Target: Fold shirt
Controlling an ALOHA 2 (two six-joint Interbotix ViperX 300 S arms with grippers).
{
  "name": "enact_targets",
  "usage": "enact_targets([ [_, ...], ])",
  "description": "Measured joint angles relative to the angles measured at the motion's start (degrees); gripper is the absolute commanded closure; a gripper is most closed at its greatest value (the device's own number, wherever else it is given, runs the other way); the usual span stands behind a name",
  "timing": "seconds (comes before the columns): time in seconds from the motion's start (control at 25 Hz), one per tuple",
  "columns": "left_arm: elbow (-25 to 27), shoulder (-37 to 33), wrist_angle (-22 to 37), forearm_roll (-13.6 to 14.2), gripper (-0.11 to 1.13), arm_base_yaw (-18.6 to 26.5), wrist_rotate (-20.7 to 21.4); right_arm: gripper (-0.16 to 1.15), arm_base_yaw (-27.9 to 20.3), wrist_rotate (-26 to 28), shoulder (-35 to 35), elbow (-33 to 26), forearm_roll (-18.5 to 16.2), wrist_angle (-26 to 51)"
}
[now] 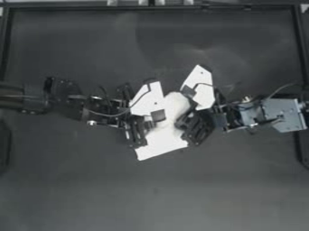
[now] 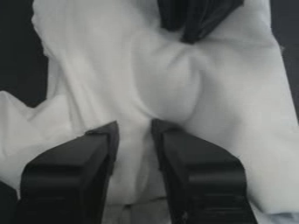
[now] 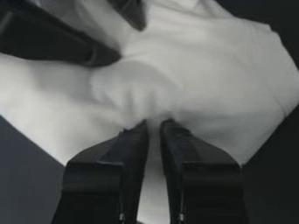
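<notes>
The white shirt (image 1: 161, 140) lies bunched in a small heap at the middle of the table. My left gripper (image 1: 140, 130) reaches in from the left and is shut on a fold at the heap's left side. In the left wrist view the cloth (image 2: 175, 87) is pinched between the jaws of that gripper (image 2: 134, 131). My right gripper (image 1: 190, 127) comes from the right and is shut on a fold at the heap's right side. Its wrist view shows the gripper (image 3: 154, 127) nipping a puckered ridge of the shirt (image 3: 140, 92). The two grippers sit close together, facing each other across the heap.
The dark table (image 1: 151, 194) spreads out on all sides of the heap, with a raised frame (image 1: 151, 8) along its far edge and sides. Each wrist view shows the other arm's gripper just beyond the cloth: the right one (image 2: 196, 17), the left one (image 3: 64, 39).
</notes>
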Motion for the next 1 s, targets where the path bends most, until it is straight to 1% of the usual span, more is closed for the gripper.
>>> enact_targets([
  [0.2,0.09,0.18,-0.88,0.18,0.3,-0.88,0.18,0.4,2.64,0.0,0.35,0.97,3.25,0.18],
  [0.32,0.09,0.35,-0.97,0.79,0.3,-1.41,0.18,0.4,3.87,0.0,0.35,1.32,4.83,0.18],
  [0.44,0.18,0.35,-0.88,0.79,0.3,-1.93,0.18,0.4,5.19,0.0,0.35,1.32,6.24,0.26],
  [0.6,0.53,0.35,-0.88,0.97,0.3,-3.69,0.18,0.4,7.47,0.0,0.35,1.32,8.0,0.35],
  [0.72,0.62,0.35,-0.62,1.14,0.3,-4.39,0.26,0.4,8.44,0.09,0.35,1.32,8.35,0.26],
  [0.88,0.7,0.26,-0.09,2.55,0.3,-4.57,0.26,0.4,8.61,0.0,-0.18,1.05,8.0,0.18],
  [1.0,0.7,-0.18,0.26,3.52,0.3,-4.39,0.18,0.38,8.53,0.09,-1.32,1.05,5.98,0.0],
])
